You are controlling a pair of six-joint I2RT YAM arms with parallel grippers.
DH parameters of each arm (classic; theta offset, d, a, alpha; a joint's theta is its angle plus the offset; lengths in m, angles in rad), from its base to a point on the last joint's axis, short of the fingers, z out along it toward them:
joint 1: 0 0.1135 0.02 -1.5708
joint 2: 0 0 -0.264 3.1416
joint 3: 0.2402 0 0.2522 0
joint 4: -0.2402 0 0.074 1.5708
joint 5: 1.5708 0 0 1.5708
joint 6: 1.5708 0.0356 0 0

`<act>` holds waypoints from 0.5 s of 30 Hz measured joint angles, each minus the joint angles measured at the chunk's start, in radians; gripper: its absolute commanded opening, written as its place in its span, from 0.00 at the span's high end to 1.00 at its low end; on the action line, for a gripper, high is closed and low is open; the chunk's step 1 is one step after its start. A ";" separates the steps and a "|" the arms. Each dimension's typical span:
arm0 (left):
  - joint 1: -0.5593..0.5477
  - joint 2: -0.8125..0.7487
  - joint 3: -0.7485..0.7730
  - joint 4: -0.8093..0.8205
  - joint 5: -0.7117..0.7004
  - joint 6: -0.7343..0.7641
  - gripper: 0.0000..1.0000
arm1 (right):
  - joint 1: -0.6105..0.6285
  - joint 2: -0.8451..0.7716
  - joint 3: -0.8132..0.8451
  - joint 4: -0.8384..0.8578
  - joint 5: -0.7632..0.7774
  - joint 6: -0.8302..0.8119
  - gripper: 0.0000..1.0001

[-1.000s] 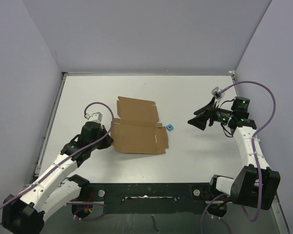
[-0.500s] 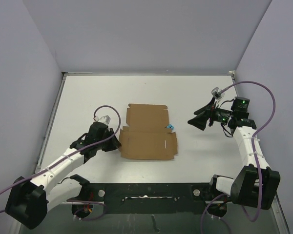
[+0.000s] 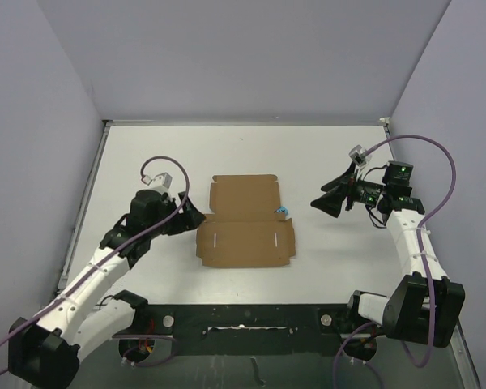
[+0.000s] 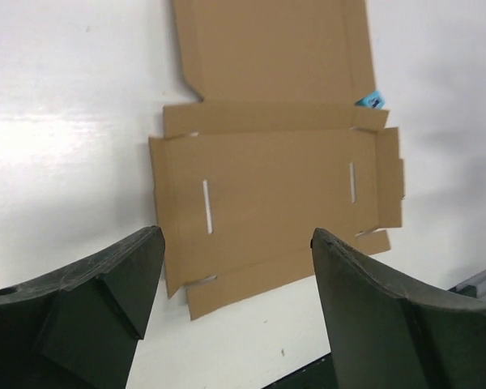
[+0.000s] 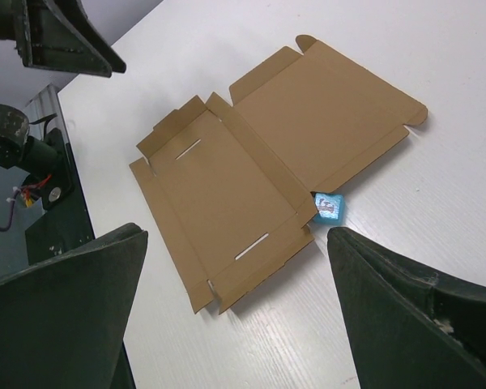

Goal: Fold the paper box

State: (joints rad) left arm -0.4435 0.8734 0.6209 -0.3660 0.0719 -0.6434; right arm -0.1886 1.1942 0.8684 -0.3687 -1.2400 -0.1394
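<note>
The paper box is lying flat and unfolded in the middle of the tabletop. Its plain lid panel is pointing toward 12 o'clock and its slotted base panel toward 6 o'clock, with narrow flaps ringing the base. The left gripper is hovering just beside the sheet's 9 o'clock edge with its fingers spread and nothing between them, having just straightened the sheet and let go, and is now lifting away. The right gripper is waiting well apart at 3 o'clock, spread wide and also holding nothing. To fold a first flap well, the left gripper should be coming in low and level with the tabletop, sliding one finger under the 9 o'clock side flap rather than pushing against its edge, since the thin sheet is likely to skate sideways. Pinching near the middle of the flap should be turning it up evenly along its crease instead of twisting one corner. The right gripper could be pressing down on the base panel, clear of the slits, to be pinning the sheet while the flap is rising. A small blue cube is sitting against the box's 3 o'clock edge, near the crease between lid and base. Any drift of the sheet toward 3 o'clock risks riding onto it and lifting the sheet.
</note>
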 measured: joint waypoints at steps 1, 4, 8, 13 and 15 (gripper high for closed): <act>0.020 0.027 0.014 0.024 0.025 0.003 0.27 | 0.000 0.000 0.000 0.000 0.000 -0.003 0.01; 0.108 0.146 0.049 0.137 0.146 0.005 0.26 | 0.000 0.000 0.000 -0.001 0.001 -0.007 0.01; 0.246 0.345 0.094 0.292 0.319 -0.028 0.26 | 0.000 0.000 -0.001 -0.001 0.002 -0.011 0.01; 0.321 0.516 0.230 0.338 0.420 -0.053 0.26 | 0.000 0.000 -0.002 -0.001 0.001 -0.011 0.01; 0.321 0.544 0.272 0.339 0.436 -0.047 0.26 | 0.000 0.000 -0.002 -0.001 0.000 -0.011 0.01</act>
State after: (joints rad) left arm -0.1226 1.4170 0.8932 -0.0269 0.5083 -0.6903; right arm -0.1886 1.1942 0.8665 -0.3695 -1.2400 -0.1509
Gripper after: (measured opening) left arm 0.737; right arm 0.990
